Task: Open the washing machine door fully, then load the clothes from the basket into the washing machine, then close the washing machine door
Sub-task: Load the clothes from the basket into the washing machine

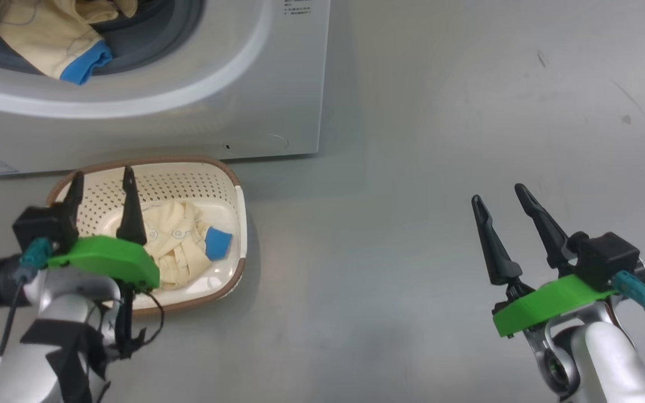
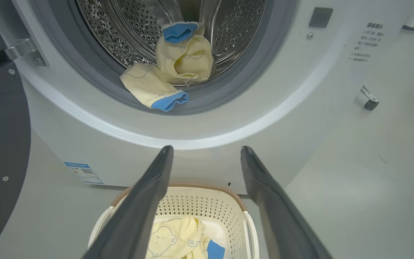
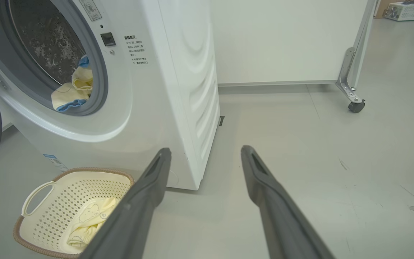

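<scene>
Right, my left claw (image 1: 103,171) hangs wide open and empty over the basket (image 1: 188,161), which sits on the floor (image 1: 412,168) just in front of the washing machine (image 1: 277,84). One cream garment (image 1: 180,246) lies inside. I'd descend onto its bunched middle, close firmly, then lift clear of the rim. My right claw (image 1: 498,193), also spread and empty, idles well apart.

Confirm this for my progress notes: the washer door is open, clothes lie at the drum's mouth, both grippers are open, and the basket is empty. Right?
Not quite: the basket is not empty. A cream-yellow and blue garment lies in it, as the head view shows. The rest of your statement stands.
</scene>
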Tool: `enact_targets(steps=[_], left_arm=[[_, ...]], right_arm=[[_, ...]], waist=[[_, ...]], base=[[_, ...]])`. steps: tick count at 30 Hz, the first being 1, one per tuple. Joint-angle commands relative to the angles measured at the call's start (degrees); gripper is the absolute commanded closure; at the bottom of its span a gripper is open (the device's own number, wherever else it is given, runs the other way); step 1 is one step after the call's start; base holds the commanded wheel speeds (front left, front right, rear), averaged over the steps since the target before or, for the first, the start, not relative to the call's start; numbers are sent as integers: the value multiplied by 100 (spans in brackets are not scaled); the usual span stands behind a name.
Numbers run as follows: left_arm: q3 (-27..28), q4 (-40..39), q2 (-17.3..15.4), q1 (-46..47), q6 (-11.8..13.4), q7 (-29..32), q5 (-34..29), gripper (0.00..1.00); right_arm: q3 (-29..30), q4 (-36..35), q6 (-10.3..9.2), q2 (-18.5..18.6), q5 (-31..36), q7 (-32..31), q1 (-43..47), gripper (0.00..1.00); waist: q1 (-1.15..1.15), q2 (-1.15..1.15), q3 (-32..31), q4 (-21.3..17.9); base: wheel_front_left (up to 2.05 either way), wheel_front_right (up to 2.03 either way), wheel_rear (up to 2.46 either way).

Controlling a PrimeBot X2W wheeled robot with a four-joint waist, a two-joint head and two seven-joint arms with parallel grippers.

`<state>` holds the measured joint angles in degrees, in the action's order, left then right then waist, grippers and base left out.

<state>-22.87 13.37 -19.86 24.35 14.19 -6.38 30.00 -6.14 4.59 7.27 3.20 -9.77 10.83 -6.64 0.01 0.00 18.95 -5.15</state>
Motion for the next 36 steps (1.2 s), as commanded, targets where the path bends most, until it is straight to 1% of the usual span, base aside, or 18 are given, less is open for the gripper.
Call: enact_targets(steps=[1, 8, 13, 19, 25, 27, 28, 36], left_arm=[[285, -89, -276, 322, 383, 55, 25, 0], [509, 302, -640, 1376, 10, 717, 314, 0], [636, 573, -947, 2208, -242, 1357, 518, 0], [748, 849, -1386, 3213, -357, 1996, 535, 0], [808, 1184, -1771, 3947, -382, 2526, 501, 0], [865, 1287, -1890, 4122, -347, 2648, 506, 0], [865, 1287, -1890, 4122, -347, 2648, 506, 0], [945, 1517, -2280, 4591, -81, 3121, 400, 0]], right_arm=[[-136, -158, 22, 4, -45, 85, -191, 0], [-238, -26, 22, -14, -189, 233, -423, 0], [-370, 82, 22, -25, -333, 333, -623, 0], [-536, 184, 22, -30, -552, 400, -949, 0], [-679, 193, 22, -31, -787, 414, -1269, 0], [-705, 177, 22, -31, -847, 415, -1321, 0], [-705, 177, 22, -31, -847, 415, -1321, 0], [-779, 150, 22, -32, -996, 416, -1425, 0]], waist=[[-1, 0, 122, -94], [-1, 0, 515, -346], [-1, 0, 875, -560], [-1, 0, 1435, -856], [-1, 0, 1913, -1168], [-1, 0, 2038, -1264], [-1, 0, 2038, -1264], [-1, 0, 2405, -1487]], base=[[0, 0, 0], [0, 0, 0], [0, 0, 0], [0, 0, 0], [0, 0, 0], [0, 0, 0], [0, 0, 0], [0, 0, 0]])
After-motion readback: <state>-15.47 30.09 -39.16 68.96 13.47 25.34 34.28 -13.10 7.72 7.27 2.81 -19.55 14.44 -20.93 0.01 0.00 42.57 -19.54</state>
